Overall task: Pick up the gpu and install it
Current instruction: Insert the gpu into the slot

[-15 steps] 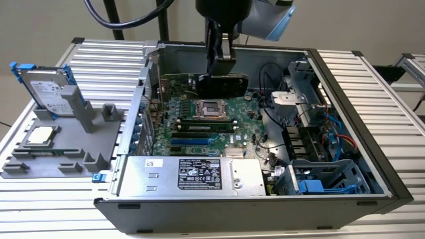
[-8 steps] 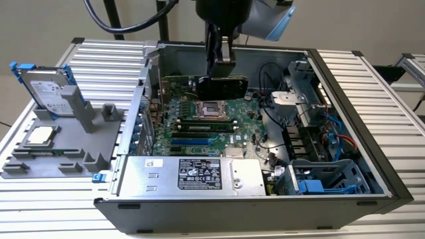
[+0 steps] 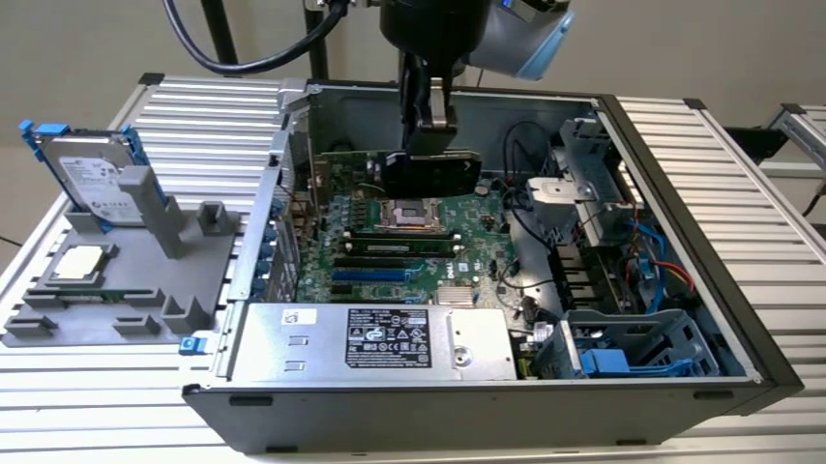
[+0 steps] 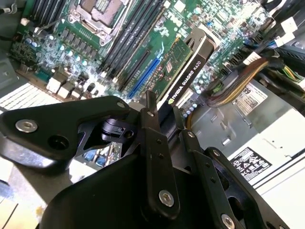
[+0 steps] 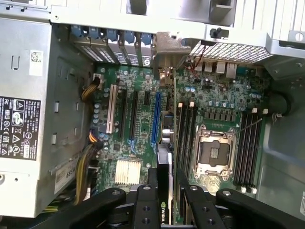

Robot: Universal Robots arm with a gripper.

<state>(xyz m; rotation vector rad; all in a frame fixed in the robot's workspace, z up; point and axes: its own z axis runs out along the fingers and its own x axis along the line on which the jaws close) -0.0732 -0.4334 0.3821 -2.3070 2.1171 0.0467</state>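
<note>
My gripper point(image 3: 432, 135) is shut on the gpu point(image 3: 434, 174) and holds it upright on its edge inside the open computer case point(image 3: 671, 242), above the green motherboard point(image 3: 387, 261). The card's black cooler face shows in the exterior view. In both wrist views the gpu point(image 4: 187, 70) point(image 5: 164, 143) appears edge-on between my black fingers point(image 4: 151, 119) point(image 5: 190, 202). Its silver bracket point(image 5: 167, 47) points at the case's rear slot openings. The card hangs over the board close beside the long blue slot point(image 5: 156, 119) point(image 4: 143, 76). I cannot tell whether it touches the board.
A silver power supply point(image 3: 387, 338) fills the case's near side, with cable bundles point(image 4: 238, 81) beside it. The open processor socket point(image 3: 410, 215) and memory slots lie to the side of the card. Outside, on the exterior view's left, a grey fixture point(image 3: 116, 309) holds a hard drive point(image 3: 91, 174) and a square chip point(image 3: 80, 261).
</note>
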